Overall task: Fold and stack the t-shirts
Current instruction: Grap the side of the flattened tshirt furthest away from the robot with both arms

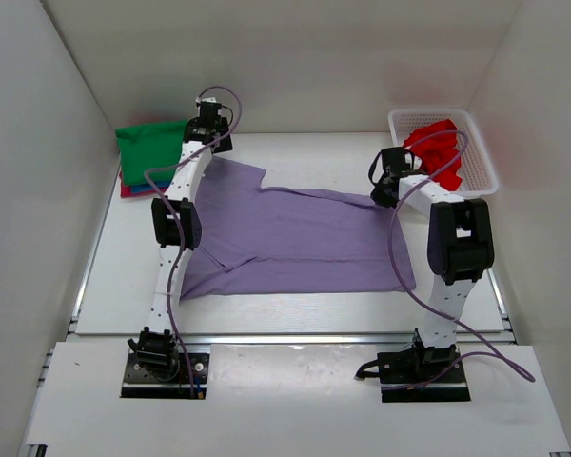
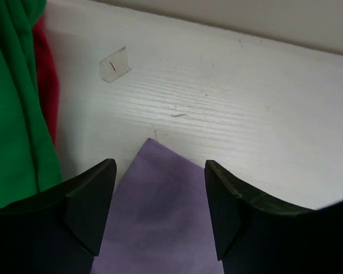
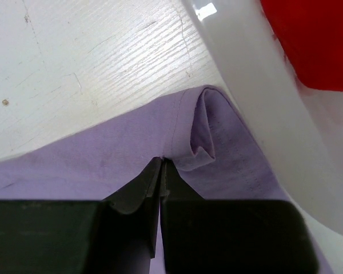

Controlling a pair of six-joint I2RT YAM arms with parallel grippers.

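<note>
Looking down from the overhead camera, I have the lavender-purple short-sleeved cloth t-shirt [image 1: 295, 238] spread flat across the middle of the white wood-grain table [image 1: 124, 271]. Its far-left corner reaches toward the back wall and its right edge ends just beside the white plastic lattice basket [image 1: 479, 129].

The left gripper [image 1: 209, 131] sits at that far-left corner. On its wrist camera its jaws are released, and the two black fingers [image 2: 91, 205] stand wide apart with the pointed lavender tip lying between them on the table. I cannot tell whether the fingers touch the cloth. Just left of it lies the folded green t-shirt [image 1: 150, 143], on top of a magenta-red cloth edge [image 2: 46, 85] that peeks out along its side. A small scrap of clear tape [image 2: 114, 63] is stuck to the table beyond the lavender tip.

The right gripper [image 1: 383, 193] is at the shirt's far-right corner. On its wrist camera the fingertips [image 3: 151, 177] are clenched together on the lavender hem, and the fabric curls up into a small fold right beside them. That corner lies against the smooth white wall of the basket. The crumpled red t-shirt [image 1: 436, 150] sits inside the basket, well apart from the green stack on the other side of the table.
</note>
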